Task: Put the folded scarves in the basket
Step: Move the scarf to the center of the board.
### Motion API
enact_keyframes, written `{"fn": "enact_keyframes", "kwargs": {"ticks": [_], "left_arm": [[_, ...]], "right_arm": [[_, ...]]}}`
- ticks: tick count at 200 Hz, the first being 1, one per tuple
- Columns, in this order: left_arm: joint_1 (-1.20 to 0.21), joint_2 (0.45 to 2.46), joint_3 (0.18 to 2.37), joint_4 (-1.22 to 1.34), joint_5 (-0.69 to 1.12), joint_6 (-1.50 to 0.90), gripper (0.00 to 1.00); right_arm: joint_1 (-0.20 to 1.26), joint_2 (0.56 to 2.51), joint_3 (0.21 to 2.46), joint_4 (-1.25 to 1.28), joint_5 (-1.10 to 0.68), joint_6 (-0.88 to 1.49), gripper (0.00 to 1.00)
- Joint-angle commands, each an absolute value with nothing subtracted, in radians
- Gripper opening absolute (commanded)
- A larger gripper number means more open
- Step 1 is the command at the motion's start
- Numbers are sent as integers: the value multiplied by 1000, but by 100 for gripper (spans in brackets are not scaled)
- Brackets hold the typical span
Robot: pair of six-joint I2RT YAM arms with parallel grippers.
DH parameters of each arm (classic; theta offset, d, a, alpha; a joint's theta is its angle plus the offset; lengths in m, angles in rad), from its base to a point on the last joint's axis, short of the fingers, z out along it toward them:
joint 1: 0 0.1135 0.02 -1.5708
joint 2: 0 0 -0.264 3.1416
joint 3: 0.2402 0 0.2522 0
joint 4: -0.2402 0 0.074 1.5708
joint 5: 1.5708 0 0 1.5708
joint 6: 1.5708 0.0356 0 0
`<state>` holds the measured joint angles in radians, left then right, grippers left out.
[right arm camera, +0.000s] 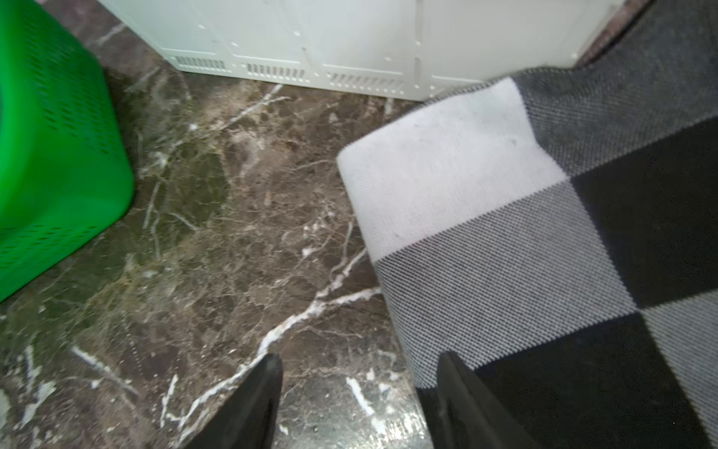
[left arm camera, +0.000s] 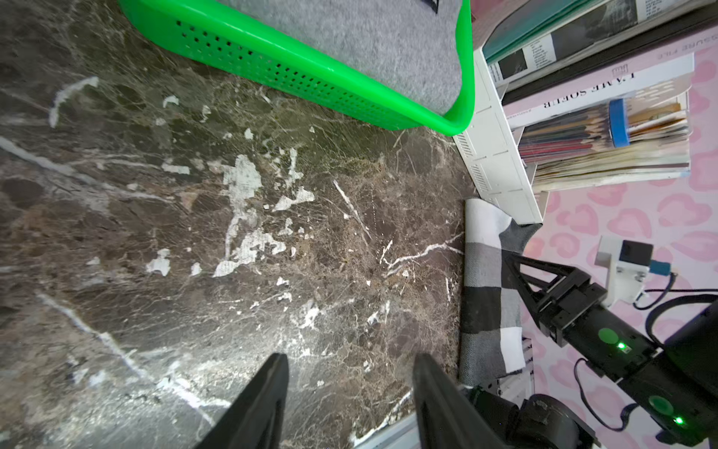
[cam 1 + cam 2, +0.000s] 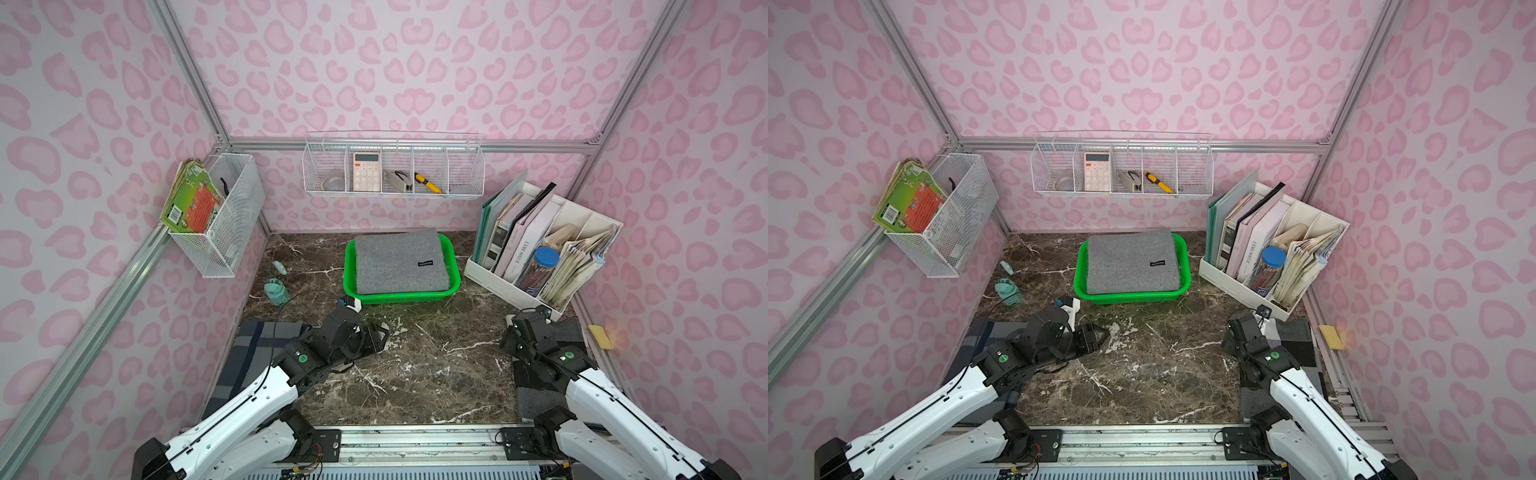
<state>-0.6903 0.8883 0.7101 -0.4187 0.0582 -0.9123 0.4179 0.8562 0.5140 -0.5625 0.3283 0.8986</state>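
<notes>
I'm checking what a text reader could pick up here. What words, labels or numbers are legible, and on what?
"L'AME SOEUR": spine of the pale pink book in the white file organizer.
"SURE FILE", its start cut off: pink file cover, left wrist view.
Too small or blurred: black label on the grey scarf, calculator keys, barcode on the green book, magazine print.
</notes>
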Motion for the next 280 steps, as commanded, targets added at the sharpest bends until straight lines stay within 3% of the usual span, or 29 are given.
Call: {"fn": "enact_keyframes", "kwargs": {"ticks": [1, 37, 77, 92, 124, 155, 202, 247, 280], "left_arm": [[-691, 863, 697, -444, 9, -893, 57], [-690, 816, 663, -462, -52, -898, 57], [-690, 783, 618, -459, -72, -905, 57], [-690, 770, 604, -459, -83, -908, 57], [-690, 739, 582, -469, -114, -920, 57], [-690, 716, 575, -489, -124, -925, 57], [-690, 684, 566, -522, -121, -929, 58], [-690, 707, 575, -518, -94, -929, 60], [-690, 759, 597, -547, -118, -961, 62]], "right_arm": [[392, 881, 487, -559, 355, 982, 65], [353, 911, 432, -519, 330, 1006, 64], [333, 929, 405, -480, 297, 996, 55], [334, 936, 400, -459, 280, 980, 46], [333, 909, 359, -344, 147, 965, 16], [335, 877, 314, -257, 107, 995, 9], [335, 917, 353, -281, 115, 955, 13], [336, 903, 443, -393, 221, 879, 46], [334, 878, 407, -404, 273, 889, 58]]}}
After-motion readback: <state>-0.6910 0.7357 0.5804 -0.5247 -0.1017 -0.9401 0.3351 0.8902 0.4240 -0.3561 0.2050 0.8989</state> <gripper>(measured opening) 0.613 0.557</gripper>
